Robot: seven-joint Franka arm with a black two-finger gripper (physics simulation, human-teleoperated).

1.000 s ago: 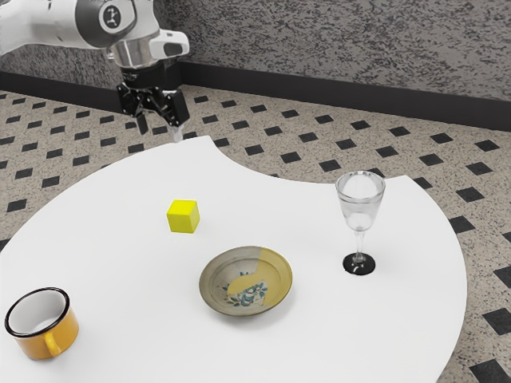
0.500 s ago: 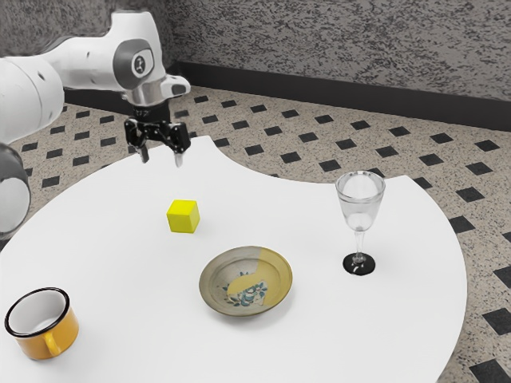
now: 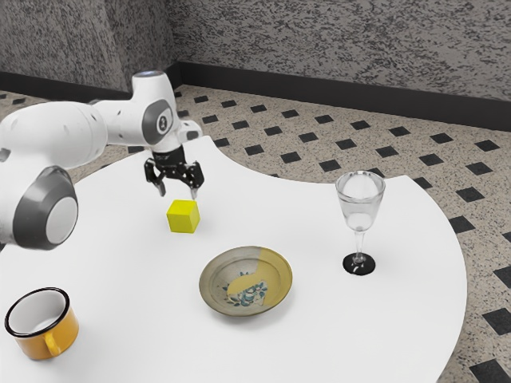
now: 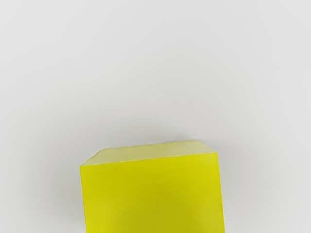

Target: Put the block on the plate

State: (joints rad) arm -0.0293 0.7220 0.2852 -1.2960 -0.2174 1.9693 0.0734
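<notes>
Because the block (image 3: 184,216) is a small, plain cube with straight sides, I judge it light and stiff, with little chance of crushing. Its faces look smooth, so a slack or corner-to-corner grip could let it twist or slide. I want opposite side faces, taken squarely around the middle, with the pads flat against them. It sits on the white table (image 3: 335,339), touching nothing else that I can make out, and the wrist view puts it close under my hand.

My gripper (image 3: 177,191) hangs just above the block, fingers (image 3: 162,189) spread wide, with nothing held between them. The next move calls for a straight, centred descent; off to one side, a fingertip could land on the block's top edge.

The plate (image 3: 246,281) lies near the block, toward the exterior view's right and closer to that camera, with no obstacle between the two. Its raised rim asks for some lift before I carry across. Beyond it stands the glass (image 3: 359,223), slim-stemmed and probably easy to topple, so I shouldn't overshoot. The mug (image 3: 42,323) is well apart, off my route.
</notes>
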